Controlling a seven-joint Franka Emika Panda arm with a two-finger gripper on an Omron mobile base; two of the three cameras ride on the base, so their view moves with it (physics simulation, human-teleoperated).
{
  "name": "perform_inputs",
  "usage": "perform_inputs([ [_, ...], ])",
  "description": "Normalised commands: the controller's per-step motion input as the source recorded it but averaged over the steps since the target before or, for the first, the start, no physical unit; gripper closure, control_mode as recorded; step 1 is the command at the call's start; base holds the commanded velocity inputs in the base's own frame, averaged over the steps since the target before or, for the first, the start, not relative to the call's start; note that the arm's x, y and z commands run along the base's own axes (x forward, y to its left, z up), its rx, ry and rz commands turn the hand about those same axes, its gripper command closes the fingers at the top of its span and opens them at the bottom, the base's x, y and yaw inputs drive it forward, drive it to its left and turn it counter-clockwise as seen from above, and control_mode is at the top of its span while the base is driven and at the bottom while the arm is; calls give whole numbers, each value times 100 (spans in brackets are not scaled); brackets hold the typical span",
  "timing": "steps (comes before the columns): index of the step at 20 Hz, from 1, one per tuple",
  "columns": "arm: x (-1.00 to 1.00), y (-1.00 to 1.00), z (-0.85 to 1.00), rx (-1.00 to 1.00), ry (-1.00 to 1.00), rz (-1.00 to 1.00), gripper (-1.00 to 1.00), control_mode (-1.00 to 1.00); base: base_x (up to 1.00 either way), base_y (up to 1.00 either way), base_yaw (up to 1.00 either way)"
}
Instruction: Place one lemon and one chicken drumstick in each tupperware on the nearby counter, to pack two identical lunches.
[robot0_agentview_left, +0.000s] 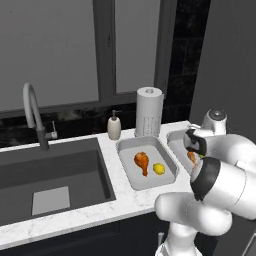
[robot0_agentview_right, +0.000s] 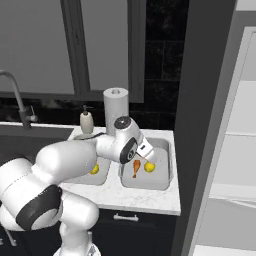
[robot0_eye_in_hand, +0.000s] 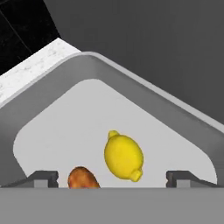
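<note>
The jaws stand wide apart, empty, just above the right tupperware (robot0_agentview_right: 165, 165); below them lie a lemon (robot0_eye_in_hand: 124, 156) and a chicken drumstick (robot0_eye_in_hand: 82, 178), side by side; the left tupperware (robot0_agentview_left: 131, 177) holds another drumstick (robot0_agentview_left: 142, 162) and lemon (robot0_agentview_left: 159, 169); both sit on the white bench (robot0_agentview_left: 75, 217), a paper towel roll (robot0_agentview_left: 149, 112) behind.

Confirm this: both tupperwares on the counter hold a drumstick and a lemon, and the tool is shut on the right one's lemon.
Wrong on the tool: the hand view shows it open, with the lemon lying free in the right tupperware. The rest stands.
</note>
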Motion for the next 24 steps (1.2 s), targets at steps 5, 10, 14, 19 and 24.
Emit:
perform_inputs([
  [5,-59,95,61,-25,-21,13,-100,-100,0,0,0],
  [10,-55,86,89,-28,-26,14,-100,-100,0,0,0],
  [14,-53,73,100,-18,-26,20,-100,-100,0,0,0],
  [19,-56,64,98,-8,-27,19,-100,-100,0,0,0],
  [24,-49,27,23,2,-19,11,-100,-100,0,0,0],
])
